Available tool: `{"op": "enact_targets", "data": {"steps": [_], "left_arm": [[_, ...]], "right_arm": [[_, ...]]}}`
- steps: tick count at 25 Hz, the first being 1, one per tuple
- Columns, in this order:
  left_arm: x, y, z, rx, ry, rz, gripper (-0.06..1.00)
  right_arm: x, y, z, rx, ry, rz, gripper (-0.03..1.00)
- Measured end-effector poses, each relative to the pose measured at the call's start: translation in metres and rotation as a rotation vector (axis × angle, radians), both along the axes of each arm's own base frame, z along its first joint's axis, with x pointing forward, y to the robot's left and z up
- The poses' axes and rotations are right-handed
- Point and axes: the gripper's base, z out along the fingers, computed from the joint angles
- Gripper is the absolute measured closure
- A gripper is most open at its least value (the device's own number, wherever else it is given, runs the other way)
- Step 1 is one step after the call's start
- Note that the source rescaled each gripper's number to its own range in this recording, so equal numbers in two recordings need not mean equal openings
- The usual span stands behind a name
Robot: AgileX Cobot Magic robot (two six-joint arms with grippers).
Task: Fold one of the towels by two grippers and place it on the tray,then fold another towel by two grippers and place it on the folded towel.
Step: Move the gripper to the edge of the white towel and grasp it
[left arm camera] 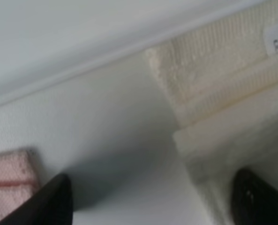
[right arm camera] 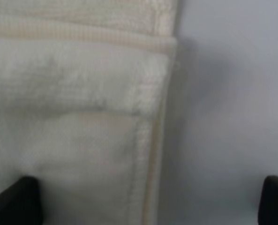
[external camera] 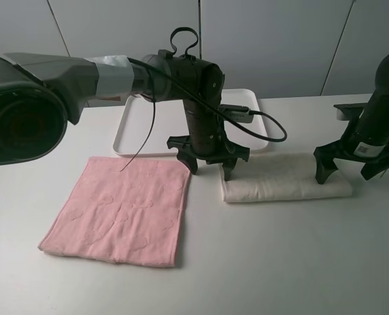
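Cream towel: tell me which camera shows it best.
The exterior high view: the whole cream towel shows there, a folded strip with both ends in sight. The left wrist view catches only one corner with a label; the right wrist view shows only a blurred hemmed edge.

The pink towel (external camera: 119, 213) on the left is pale pink all over, with faint heart-like shapes embossed in the same tone. In the left wrist view a darker pink line crosses the pink towel (left arm camera: 10, 183) near its edge. The cream towel (external camera: 283, 184) on the right is off-white, with a finely ribbed band along its hem (left arm camera: 214, 61) (right arm camera: 82, 93) and a white label (left arm camera: 277, 40) printed in dark letters. The tray (external camera: 125, 141) is plain white and the worktop (external camera: 279, 262) a matt off-white. The jaws, the right arm (external camera: 378, 118) and the cables (external camera: 266, 128) are black. The left arm (external camera: 194, 85) is black with a silver-grey wrapped section. The wall (external camera: 279, 39) is pale grey.
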Motion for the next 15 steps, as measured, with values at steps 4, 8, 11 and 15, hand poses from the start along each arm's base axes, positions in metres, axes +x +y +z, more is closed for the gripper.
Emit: {"op": "enact_targets", "data": {"steps": [4, 8, 11, 15], "left_arm": [[0.0, 0.0, -0.001, 0.002, 0.001, -0.006, 0.01], [0.0, 0.0, -0.001, 0.002, -0.001, -0.015, 0.01], [0.0, 0.0, -0.001, 0.003, -0.001, -0.019, 0.01], [0.0, 0.0, -0.001, 0.004, 0.0, -0.021, 0.01]], "right_arm": [[0.001, 0.001, -0.003, -0.004, 0.005, -0.007, -0.03], [0.001, 0.002, -0.005, -0.004, 0.018, -0.015, -0.03], [0.002, 0.006, -0.007, -0.005, 0.026, -0.001, 0.03], [0.003, 0.018, -0.009, -0.001, 0.035, 0.025, 0.31]]}}
